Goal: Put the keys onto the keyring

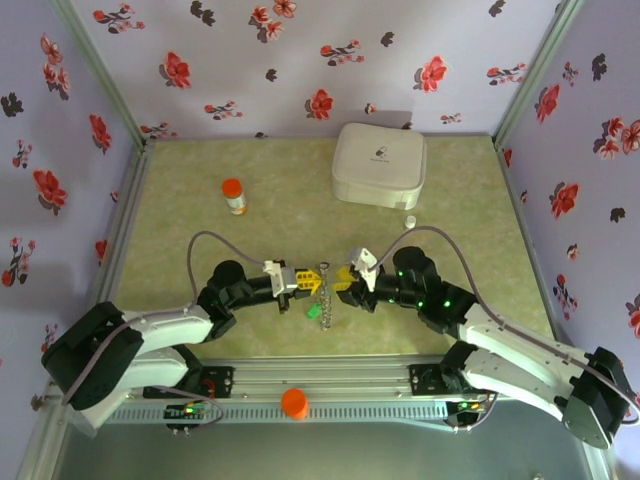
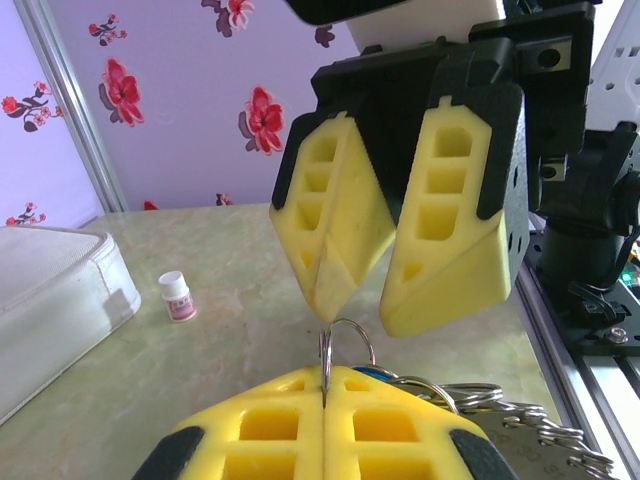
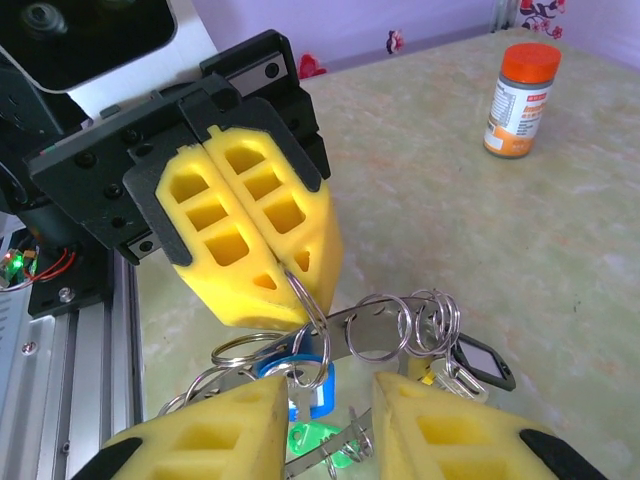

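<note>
Floral wallpaper closes in three sides of the green marbled surface [image 1: 300, 220]. From the top camera I see my two arms meeting nose to nose just below the middle of it.

The left tool [image 2: 325, 395] has its yellow fingers pressed together. Between their tips it pinches a thin wire ring [image 2: 325, 350] that stands on edge. The right tool [image 2: 372, 312] faces it with its fingers spread apart, and the top of the pinched ring sits right under that gap, close to one fingertip.

Through the right wrist camera the bunch lies beneath the spread fingers. Of the keys [image 3: 305, 388] I make out a blue head, a green one at 6 o'clock of it and a black one out at 3 o'clock. They are strung among several silver split rings [image 3: 425, 320].

The keyring [image 2: 545, 432], a silver chain, trails off at 4 o'clock of the left tool in its own wrist camera. From the top camera it runs towards 6 o'clock from where the tools meet, with the green key at its low end. I cannot tell whether the bunch touches the surface.

An orange-capped bottle [image 1: 233, 196] stands at 11 o'clock of the tools, well apart. A white rounded box [image 1: 378, 163] sits at 1 o'clock near the back wall, with a small white bottle [image 1: 409, 220] near its 5 o'clock corner. An orange round thing [image 1: 294, 402] rests on the rail [image 1: 340, 385] at the near edge.
</note>
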Controlling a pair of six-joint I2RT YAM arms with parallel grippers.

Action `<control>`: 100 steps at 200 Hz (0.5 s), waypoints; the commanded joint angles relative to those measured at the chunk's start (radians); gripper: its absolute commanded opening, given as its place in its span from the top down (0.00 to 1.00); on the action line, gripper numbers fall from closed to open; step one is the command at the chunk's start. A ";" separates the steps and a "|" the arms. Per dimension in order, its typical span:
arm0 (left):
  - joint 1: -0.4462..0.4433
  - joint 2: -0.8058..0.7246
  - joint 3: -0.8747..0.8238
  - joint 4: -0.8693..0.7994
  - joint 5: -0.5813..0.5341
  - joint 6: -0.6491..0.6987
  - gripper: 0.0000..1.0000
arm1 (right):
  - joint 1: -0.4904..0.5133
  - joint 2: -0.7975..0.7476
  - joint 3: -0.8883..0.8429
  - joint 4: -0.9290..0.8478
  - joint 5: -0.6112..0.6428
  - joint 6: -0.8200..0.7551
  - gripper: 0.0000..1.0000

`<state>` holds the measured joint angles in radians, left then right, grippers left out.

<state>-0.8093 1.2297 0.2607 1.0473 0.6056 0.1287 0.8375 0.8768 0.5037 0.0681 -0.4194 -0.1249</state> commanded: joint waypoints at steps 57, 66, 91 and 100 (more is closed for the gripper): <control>-0.002 -0.013 0.003 0.077 0.018 -0.009 1.00 | -0.003 0.052 0.041 0.071 -0.057 0.034 0.93; -0.004 -0.016 0.003 0.077 0.019 -0.010 1.00 | -0.003 0.055 0.042 0.063 -0.056 0.028 0.96; -0.002 -0.030 0.015 0.079 0.027 -0.021 1.00 | -0.004 0.080 0.055 0.017 -0.053 -0.005 1.00; -0.004 -0.036 0.020 0.078 0.029 -0.025 1.00 | -0.003 0.097 0.063 0.000 -0.053 -0.016 1.00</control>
<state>-0.8089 1.2282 0.2607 1.0466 0.6056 0.1280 0.8356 0.9405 0.5190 0.0994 -0.4530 -0.1047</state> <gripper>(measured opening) 0.054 0.050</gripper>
